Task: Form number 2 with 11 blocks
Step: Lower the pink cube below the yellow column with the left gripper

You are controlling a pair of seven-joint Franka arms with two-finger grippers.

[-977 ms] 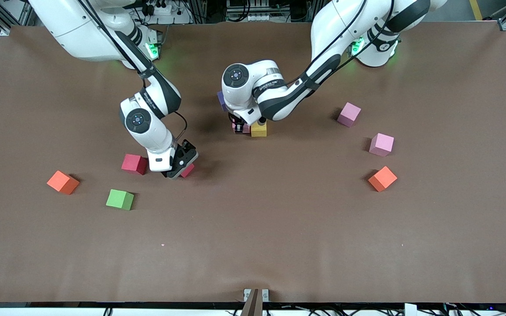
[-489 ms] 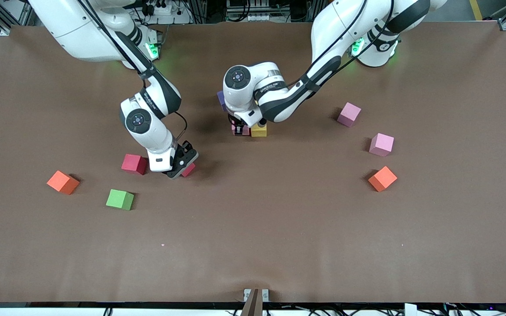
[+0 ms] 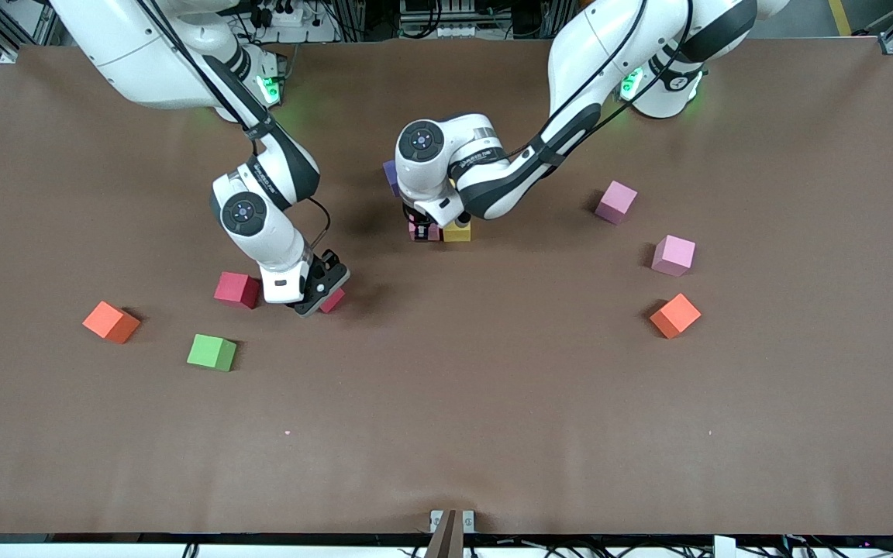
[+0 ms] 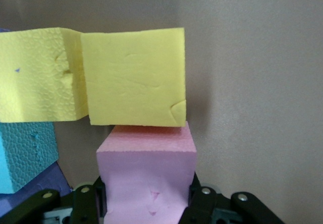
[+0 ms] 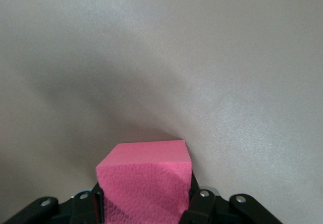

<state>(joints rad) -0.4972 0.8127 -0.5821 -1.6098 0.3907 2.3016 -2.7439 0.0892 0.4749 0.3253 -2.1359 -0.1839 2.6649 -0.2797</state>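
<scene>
Clamped tight with the right gripper (image 5: 146, 204) on a hot-pink block (image 5: 145, 182), left gripper (image 4: 146, 204) pinching a pink block (image 4: 146, 176) against the yellow block (image 4: 132, 77) ahead — release there, lift here next.

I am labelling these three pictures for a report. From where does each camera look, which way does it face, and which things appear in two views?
Front view: high, facing both arm bases, looking down on the table; both arms show.
Left wrist view: on the left arm, looking past the left end effector shut on a pale pink block beside two yellow blocks.
Right wrist view: on the right arm, looking past the right end effector holding a deep pink block.
Shared: the front view also shows a yellow block and the deep pink block.
</scene>
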